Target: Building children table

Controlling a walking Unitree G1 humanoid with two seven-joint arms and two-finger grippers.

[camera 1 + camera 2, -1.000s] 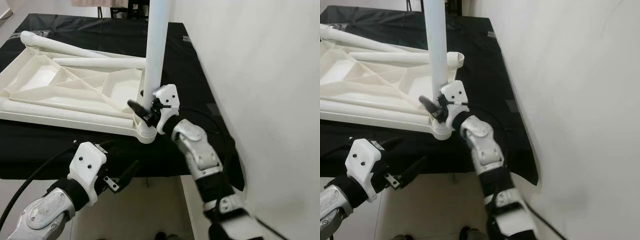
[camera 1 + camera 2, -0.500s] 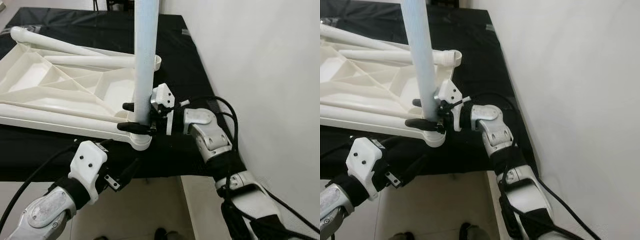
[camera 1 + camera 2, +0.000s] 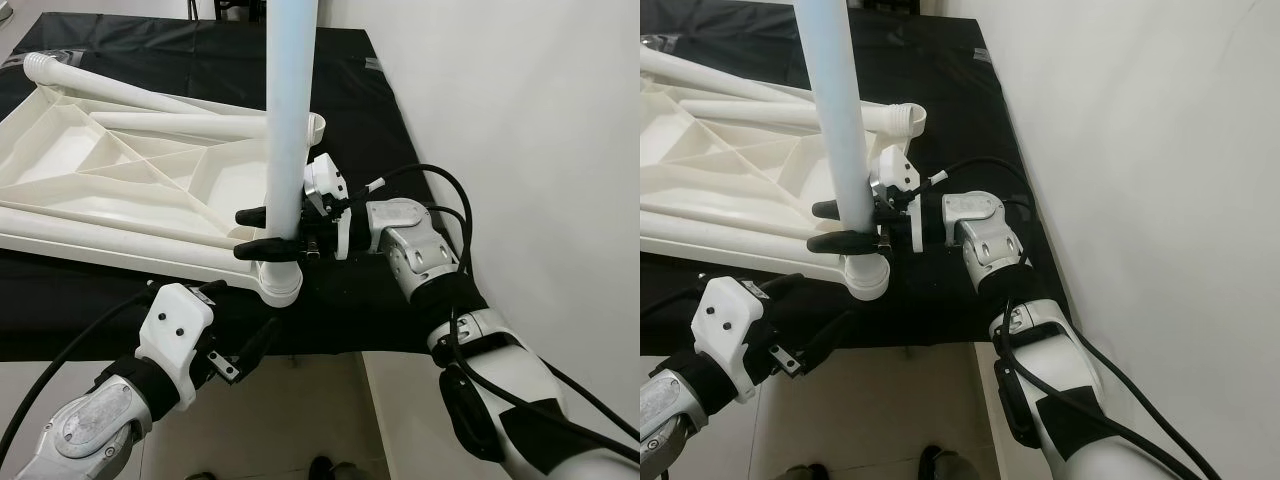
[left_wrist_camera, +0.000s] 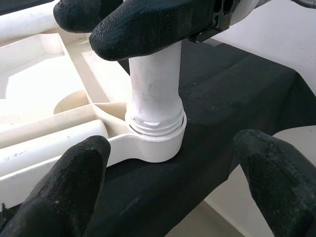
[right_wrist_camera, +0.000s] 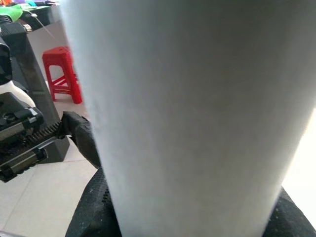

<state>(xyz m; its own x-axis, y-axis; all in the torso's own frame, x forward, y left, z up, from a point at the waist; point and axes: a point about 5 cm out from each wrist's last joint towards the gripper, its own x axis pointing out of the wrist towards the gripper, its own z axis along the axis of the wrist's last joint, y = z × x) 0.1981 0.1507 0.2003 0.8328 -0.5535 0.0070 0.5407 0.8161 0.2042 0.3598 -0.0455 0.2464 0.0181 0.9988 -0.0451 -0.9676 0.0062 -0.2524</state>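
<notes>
- Right gripper (image 3: 268, 232) is clamped around the upright white leg (image 3: 290, 120), low down, just above the corner socket (image 3: 277, 281). One black finger on each side of the tube.
- Leg stands near vertical in that socket, on the near right corner of the upturned white tabletop (image 3: 130, 180). Tabletop lies underside-up on the black cloth (image 3: 380, 130) covering the work surface, close to the white wall (image 3: 520, 150).
- Left wrist view shows the leg's ribbed end (image 4: 155, 121) entering the socket collar; a thread ring or two looks exposed, so probably not fully seated, though the angle makes it hard to judge.
- Left gripper (image 3: 243, 352) hovers at the near table edge, fingers spread and holding nothing, pointed up at the socket.
- More loose legs (image 3: 190, 122) lie across the tabletop; a free socket (image 3: 908, 118) sits at the far right corner.
- Step in hand, as I read it: seating or twisting the first leg into its corner.
- Next move calls for keeping the leg plumb while pressing or turning it home. The tabletop may slide on the cloth, so the left gripper bracing the corner would help.
</notes>
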